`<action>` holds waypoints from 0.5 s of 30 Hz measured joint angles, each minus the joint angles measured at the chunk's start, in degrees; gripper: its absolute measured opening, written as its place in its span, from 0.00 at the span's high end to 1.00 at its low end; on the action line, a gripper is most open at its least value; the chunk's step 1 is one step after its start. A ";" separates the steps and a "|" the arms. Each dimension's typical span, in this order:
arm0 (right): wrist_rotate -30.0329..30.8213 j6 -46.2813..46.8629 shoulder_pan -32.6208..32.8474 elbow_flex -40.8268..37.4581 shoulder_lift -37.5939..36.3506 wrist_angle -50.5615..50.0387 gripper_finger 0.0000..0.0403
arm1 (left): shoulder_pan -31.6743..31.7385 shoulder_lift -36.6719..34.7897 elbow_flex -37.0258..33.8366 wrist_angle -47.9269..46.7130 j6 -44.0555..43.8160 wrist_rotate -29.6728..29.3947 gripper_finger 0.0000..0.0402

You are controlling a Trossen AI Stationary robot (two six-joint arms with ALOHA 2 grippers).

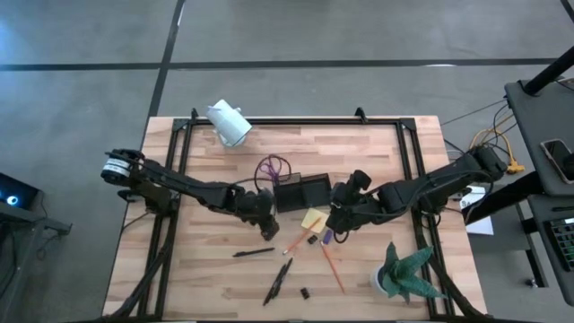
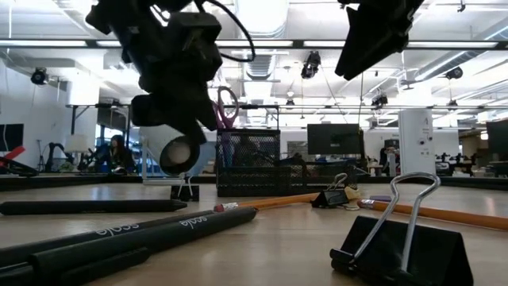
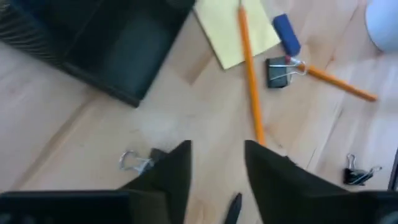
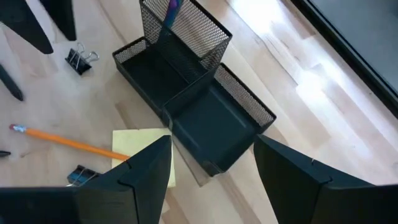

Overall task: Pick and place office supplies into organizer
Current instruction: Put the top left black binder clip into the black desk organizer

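The organizer (image 1: 302,191) is a dark mesh box standing mid-table. Purple-handled scissors (image 1: 273,168) stand in its tall cup (image 4: 186,31). On the wood near it lie a yellow sticky-note pad (image 1: 313,218), two orange pencils (image 1: 296,242) (image 1: 334,267), black pens (image 1: 254,253) (image 1: 278,280), a small blue piece (image 3: 286,34) and binder clips (image 3: 283,71) (image 3: 134,160). My left gripper (image 3: 217,174) hangs open just left of the organizer, nothing between its fingers. My right gripper (image 4: 211,168) is partly open above the pad, at the organizer's right end.
A white cylindrical object (image 1: 229,123) lies at the far left and a green plant (image 1: 404,274) stands at the near right. Black frame rails (image 1: 179,152) run along the table's sides. Another binder clip (image 2: 397,238) sits by the near edge.
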 joint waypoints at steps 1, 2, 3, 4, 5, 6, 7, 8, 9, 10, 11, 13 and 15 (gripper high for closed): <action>-0.11 0.22 -0.02 0.00 0.00 -0.01 0.45 | 0.64 -0.11 -0.11 -0.73 0.03 0.44 0.61; -0.31 0.72 -0.02 0.00 0.00 -0.12 0.45 | 1.29 -0.12 -0.25 -1.82 0.24 1.03 0.58; -0.50 1.18 -0.02 0.00 0.00 -0.15 0.45 | 1.99 -0.12 -0.42 -3.30 1.03 1.85 0.54; -1.05 1.28 -0.02 -0.04 0.00 -0.10 0.45 | 2.79 -0.12 -0.55 -4.78 1.41 2.61 0.52; -1.58 1.30 -0.02 -0.12 0.00 -0.11 0.45 | 3.61 -0.11 -0.74 -5.46 2.03 3.54 0.50; -2.07 1.39 -0.02 -0.21 0.00 -0.19 0.45 | 4.34 -0.08 -0.80 -5.88 2.70 4.26 0.48; -2.56 1.44 -0.02 -0.29 0.00 -0.16 0.45 | 5.13 -0.09 -1.04 -6.20 3.35 4.85 0.47; -2.96 1.45 -0.02 -0.35 0.00 -0.15 0.45 | 5.82 -0.16 -1.40 -6.44 4.21 5.69 0.46; -3.33 1.61 -0.02 -0.45 0.00 -0.18 0.45 | 6.50 -0.21 -1.74 -6.44 5.03 6.66 0.46; -3.71 2.02 -0.02 -0.53 0.00 -0.18 0.45 | 7.27 -0.21 -2.02 -6.13 5.68 7.65 0.46; -4.18 2.52 -0.02 -0.55 0.00 -0.15 0.45 | 7.93 -0.23 -2.30 -5.95 5.99 8.35 0.46; -4.59 3.37 -0.02 -0.57 0.00 -0.15 0.45 | 9.14 -0.28 -3.33 -5.42 7.08 9.53 0.46; -4.70 4.35 0.06 -0.65 0.00 -0.13 0.45 | 9.95 -0.15 -4.33 -4.93 8.04 10.91 0.46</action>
